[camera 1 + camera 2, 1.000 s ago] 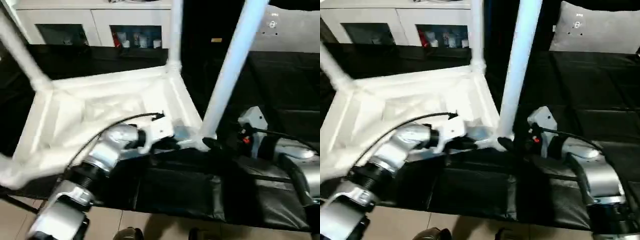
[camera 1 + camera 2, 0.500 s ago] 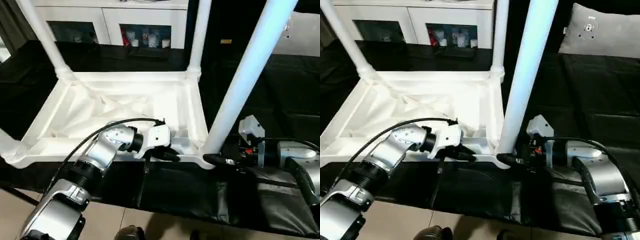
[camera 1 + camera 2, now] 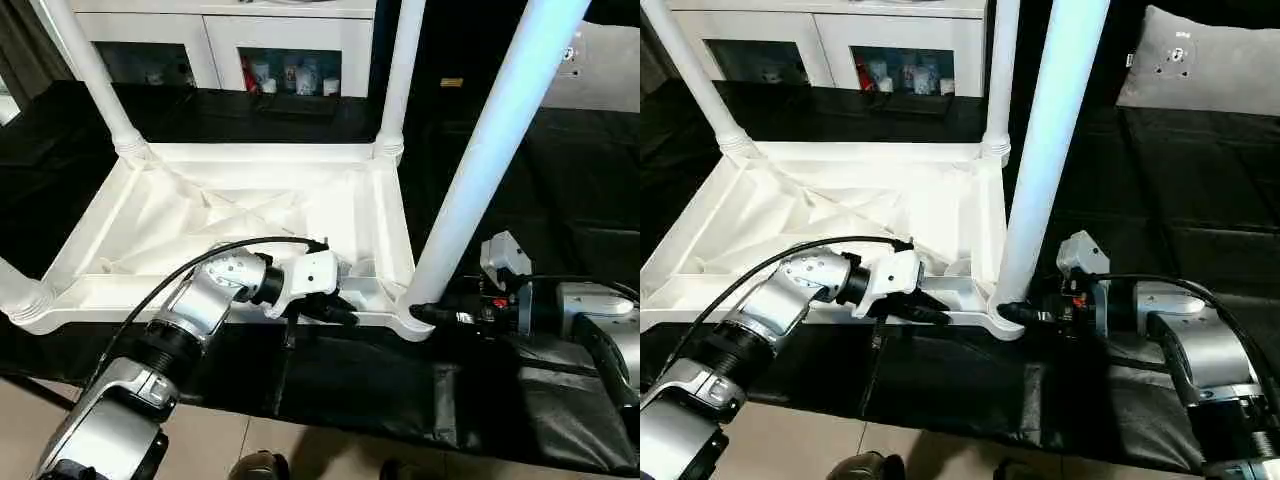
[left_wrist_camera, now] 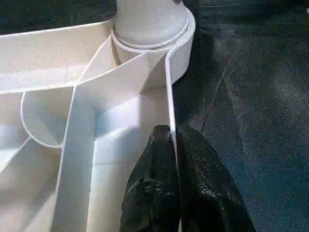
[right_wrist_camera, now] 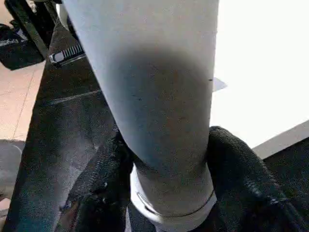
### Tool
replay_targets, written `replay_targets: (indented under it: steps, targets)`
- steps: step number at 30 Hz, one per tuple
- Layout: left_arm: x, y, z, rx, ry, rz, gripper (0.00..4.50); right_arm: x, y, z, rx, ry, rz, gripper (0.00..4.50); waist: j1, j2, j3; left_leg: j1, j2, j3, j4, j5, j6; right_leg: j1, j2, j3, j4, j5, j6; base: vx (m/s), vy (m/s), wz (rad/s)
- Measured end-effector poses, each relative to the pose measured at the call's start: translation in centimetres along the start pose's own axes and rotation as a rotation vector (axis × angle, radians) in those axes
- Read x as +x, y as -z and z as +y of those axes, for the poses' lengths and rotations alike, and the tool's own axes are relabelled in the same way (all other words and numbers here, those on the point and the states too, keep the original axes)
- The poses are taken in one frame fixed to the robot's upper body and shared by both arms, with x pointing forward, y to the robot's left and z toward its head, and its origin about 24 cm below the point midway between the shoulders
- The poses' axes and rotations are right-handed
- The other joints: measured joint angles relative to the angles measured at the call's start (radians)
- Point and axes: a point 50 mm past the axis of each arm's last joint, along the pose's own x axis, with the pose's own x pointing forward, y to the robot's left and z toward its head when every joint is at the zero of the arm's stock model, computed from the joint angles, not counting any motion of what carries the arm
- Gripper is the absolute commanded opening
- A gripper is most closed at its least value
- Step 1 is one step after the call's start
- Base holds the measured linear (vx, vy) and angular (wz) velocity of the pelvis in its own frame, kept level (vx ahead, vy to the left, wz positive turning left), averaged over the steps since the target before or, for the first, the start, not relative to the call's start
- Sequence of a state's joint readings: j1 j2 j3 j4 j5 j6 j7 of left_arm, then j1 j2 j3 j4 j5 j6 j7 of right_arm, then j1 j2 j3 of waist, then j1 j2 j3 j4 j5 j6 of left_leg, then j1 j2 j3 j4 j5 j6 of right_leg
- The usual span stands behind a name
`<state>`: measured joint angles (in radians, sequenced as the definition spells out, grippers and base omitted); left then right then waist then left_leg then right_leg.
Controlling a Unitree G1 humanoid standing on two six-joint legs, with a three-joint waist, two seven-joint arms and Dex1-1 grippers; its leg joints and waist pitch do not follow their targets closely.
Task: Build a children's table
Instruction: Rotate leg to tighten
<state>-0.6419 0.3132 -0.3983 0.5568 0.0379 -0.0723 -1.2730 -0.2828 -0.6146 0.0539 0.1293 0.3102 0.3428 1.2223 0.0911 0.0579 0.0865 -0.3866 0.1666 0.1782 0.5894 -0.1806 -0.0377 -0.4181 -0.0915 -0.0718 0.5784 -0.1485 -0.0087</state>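
Observation:
The white children's table (image 3: 250, 215) lies upside down on the black worktable (image 3: 380, 390), ribbed underside up, with legs standing in its corner sockets. My left gripper (image 3: 340, 312) is shut on the thin near rim (image 4: 170, 96) of the top, one finger on each side, close to the near right socket. My right gripper (image 3: 425, 313) reaches in from the right, and its black fingers (image 5: 101, 174) clasp the base of the near right leg (image 3: 480, 160) just above that socket. The far legs (image 3: 400, 70) rise out of the picture.
A white cabinet (image 3: 290, 60) with glass doors stands behind the worktable. A grey cushion (image 3: 1210, 60) lies at the back right. The worktable's near edge drops to a tan floor (image 3: 250, 440), where a dark object (image 3: 258, 465) sits.
The whole picture has shifted and steadied, so the camera moved. Both grippers keep the same hold, the left on the rim and the right on the leg's base.

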Motion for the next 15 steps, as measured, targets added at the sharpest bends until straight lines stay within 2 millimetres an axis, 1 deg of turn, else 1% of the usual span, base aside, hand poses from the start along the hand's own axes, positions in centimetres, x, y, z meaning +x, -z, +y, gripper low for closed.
replay_targets:
  steps: [6,9,10,12,14,15]
  targets:
    - [0.0,0.1,0.0,-0.025,-0.004,-0.009,0.00,0.1,0.1,0.1,0.001,0.004,-0.004,1.94,0.000,0.000,0.000,0.000,0.000,0.000,0.000,0.000,0.000,0.000,0.000,0.000,0.000,0.000,0.000,0.000,0.000,0.00]
    - [0.1,0.2,0.0,-0.082,-0.036,-0.027,0.00,0.5,0.1,0.1,0.022,0.045,-0.026,1.94,-0.002,0.000,0.000,0.001,0.000,0.000,0.000,0.000,0.000,0.000,0.000,0.000,0.000,0.000,0.000,0.000,0.000,0.00]
    - [0.2,0.2,0.0,-0.101,-0.062,-0.029,0.00,0.9,0.1,0.1,0.039,0.076,-0.038,1.93,-0.004,0.000,0.000,0.001,0.000,0.000,0.000,0.000,-0.001,0.000,0.000,0.000,0.000,0.000,-0.001,0.000,0.000,0.00]
    - [0.7,0.2,0.5,-0.156,-0.152,-0.028,0.00,2.0,0.0,-0.3,0.074,0.202,-0.062,1.93,-0.013,-0.001,0.000,0.002,0.000,0.000,0.001,0.000,-0.001,0.001,0.000,0.000,0.000,0.000,0.001,0.000,0.000,0.00]
    - [1.3,0.0,0.8,-0.207,-0.225,-0.035,0.00,2.8,-0.2,-0.8,0.102,0.324,-0.083,1.93,-0.031,-0.001,0.001,0.003,0.000,0.000,0.001,0.000,-0.002,0.001,0.000,0.001,-0.001,-0.002,0.003,0.000,0.000,0.00]
    - [1.7,-0.1,0.9,-0.225,-0.250,-0.040,0.00,3.1,-0.3,-1.0,0.106,0.372,-0.087,1.92,-0.037,-0.001,0.001,0.003,-0.001,0.000,0.001,0.000,-0.002,0.001,0.000,0.001,-0.001,-0.002,0.003,0.000,0.000,0.00]
